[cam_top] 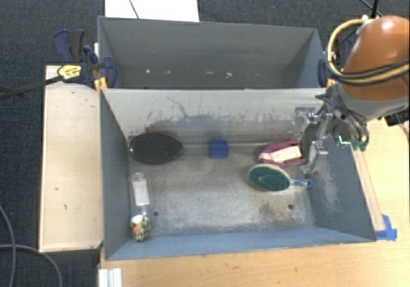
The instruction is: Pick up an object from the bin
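Pink-and-maroon object lies at 3 o'clock on the floor of the grey bin, with the gripper down at its 3 o'clock end; whether the gripper is open or closed cannot be told. A teal round brush lies just at the object's 6 o'clock, and a clear bottle, contents unclear, lies at the bin's 8 o'clock

We log the bin as grey, its floor scuffed pale. Oval disc: black. Small cube: blue. Flat piece: pink over maroon. Round disc: dark teal. Vial: clear, with a speckled yellow-green end. Arm cover: orange, looped by yellowish cables.
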